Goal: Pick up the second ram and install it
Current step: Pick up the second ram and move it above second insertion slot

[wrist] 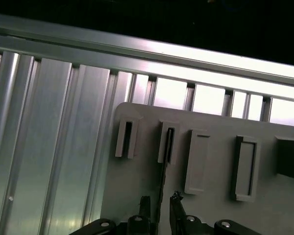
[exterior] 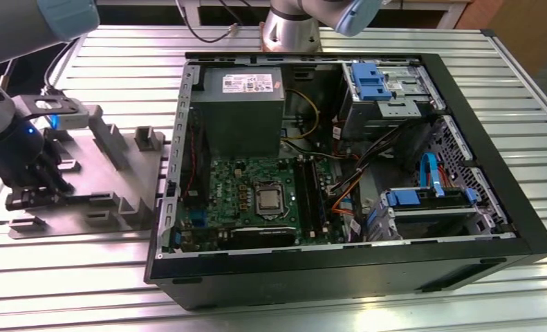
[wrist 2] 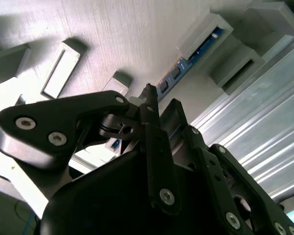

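Exterior view: high, angled down, mid-distance, over open computer case (exterior: 347,173) on slatted worktop (exterior: 532,104). Both wrist views: close, looking past tool (wrist: 159,198) (wrist 2: 161,98) onto fixture plate (wrist: 220,161) (wrist 2: 112,29), shared at exterior view's left (exterior: 79,187).

Gripper (wrist 2: 161,99): black linkage, fingers (wrist 2: 150,100) held slightly apart. Second ram (wrist 2: 186,62): blue-edged stick, seated in grey fixture blocks (wrist 2: 237,61), passed between the fingertips. Ribbed metal table (wrist 2: 264,139) seen beyond the fingers.

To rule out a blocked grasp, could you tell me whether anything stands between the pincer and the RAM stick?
Nothing visible does: in the first wrist view the pincer straddles the RAM stick, standing on edge in the grey fixture.
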### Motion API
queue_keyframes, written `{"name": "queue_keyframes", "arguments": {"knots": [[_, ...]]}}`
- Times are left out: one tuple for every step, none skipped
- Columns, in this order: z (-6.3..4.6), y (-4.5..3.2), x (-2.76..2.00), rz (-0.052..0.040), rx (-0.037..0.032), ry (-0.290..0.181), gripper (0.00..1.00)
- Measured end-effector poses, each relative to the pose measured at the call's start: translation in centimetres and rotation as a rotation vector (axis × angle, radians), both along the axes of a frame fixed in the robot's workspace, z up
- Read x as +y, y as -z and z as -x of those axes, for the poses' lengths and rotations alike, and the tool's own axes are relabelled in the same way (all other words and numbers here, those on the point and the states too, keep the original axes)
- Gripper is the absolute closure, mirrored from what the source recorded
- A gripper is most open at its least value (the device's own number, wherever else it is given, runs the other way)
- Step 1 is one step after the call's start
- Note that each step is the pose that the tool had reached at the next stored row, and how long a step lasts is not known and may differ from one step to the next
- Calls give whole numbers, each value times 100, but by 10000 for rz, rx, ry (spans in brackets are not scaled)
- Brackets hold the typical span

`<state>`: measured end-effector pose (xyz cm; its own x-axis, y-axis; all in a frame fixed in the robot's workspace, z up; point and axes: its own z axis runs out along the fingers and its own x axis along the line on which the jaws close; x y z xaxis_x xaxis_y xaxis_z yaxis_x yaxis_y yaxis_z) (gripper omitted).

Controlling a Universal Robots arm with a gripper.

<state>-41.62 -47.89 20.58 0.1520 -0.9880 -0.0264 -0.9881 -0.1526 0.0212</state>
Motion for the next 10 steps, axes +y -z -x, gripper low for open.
{"name": "queue_keyframes", "arguments": {"knots": [[16,1,0,0,-4,0,70],[30,2,0,1,-6,0,70],[43,3,0,1,-7,1,70],[54,5,0,2,-7,2,70],[60,8,0,1,-8,3,70],[59,19,0,-2,-12,2,70],[60,31,0,0,-10,3,70],[60,41,-1,1,-8,3,70],[62,44,-1,2,-6,6,70],[62,45,0,3,-6,9,70]]}}
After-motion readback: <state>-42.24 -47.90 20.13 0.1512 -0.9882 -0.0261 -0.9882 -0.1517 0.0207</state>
